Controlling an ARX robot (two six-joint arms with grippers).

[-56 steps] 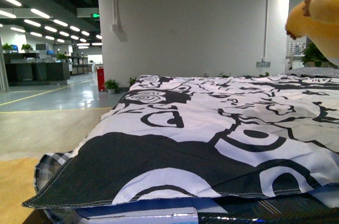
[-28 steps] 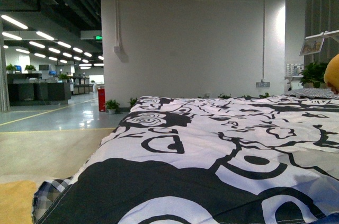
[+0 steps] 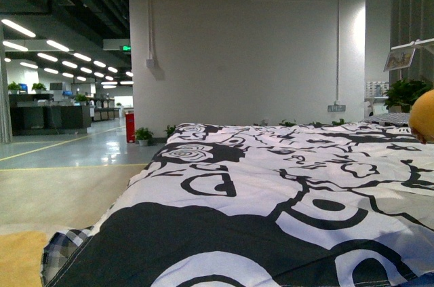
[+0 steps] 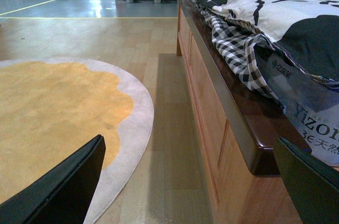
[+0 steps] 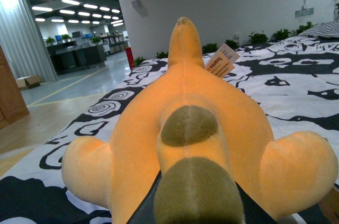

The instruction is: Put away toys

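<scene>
In the front view, a black-and-white patterned quilt fills the lower half of the frame, spread over a bed. The orange plush animal shows only as a rounded bulge at the right edge, just above the quilt's far part. A white wall stands behind, and at the left an open office floor runs back under strip lights, with a red cylinder and a small potted plant at the wall's foot.

The right wrist view is nearly filled by the plush animal, stretched out over the quilt with a paper tag on its back. The right gripper pinches the toy's olive-brown end; only dark slivers of its jaws show.

The left gripper hangs with its jaws spread wide and nothing between them, beside the wooden bed frame and above a round orange rug. A checked sheet spills from under the quilt.
</scene>
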